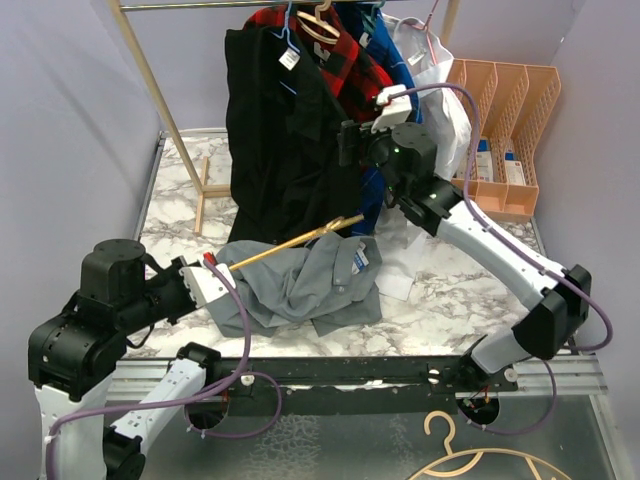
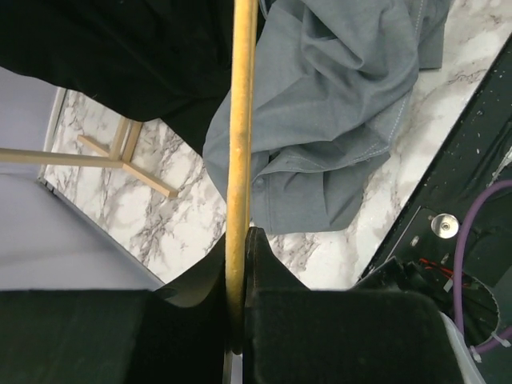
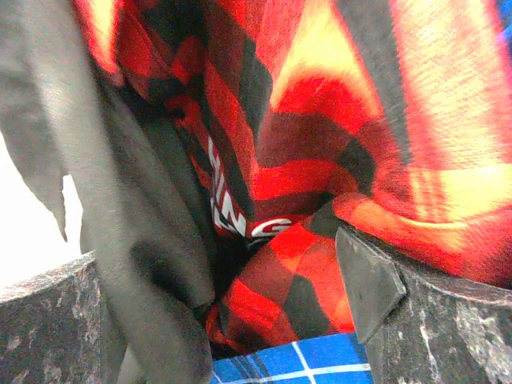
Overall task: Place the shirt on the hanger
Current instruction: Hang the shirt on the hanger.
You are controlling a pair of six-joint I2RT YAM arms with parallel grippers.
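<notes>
The light-grey shirt [image 1: 300,282] lies crumpled on the marble table in front of the left arm; in the left wrist view the shirt [image 2: 336,120] fills the upper right. The thin yellow-gold hanger [image 1: 295,240] slants over it from lower left to upper right. My left gripper [image 1: 213,277] is shut on the hanger's near end, and the hanger [image 2: 241,144] slants up and to the right from the left gripper [image 2: 238,260]. My right gripper [image 1: 346,143] is raised among the hanging clothes and stands open. The right gripper [image 3: 232,308] has red plaid cloth [image 3: 320,160] between its spread fingers.
A black garment [image 1: 275,130] and a red plaid shirt [image 1: 335,55] hang from the wooden rack [image 1: 150,80] at the back. An orange file organiser [image 1: 505,110] stands back right. A pale tan hanger [image 1: 470,460] lies below the table's front edge. The rack's foot [image 2: 120,156] rests on the table.
</notes>
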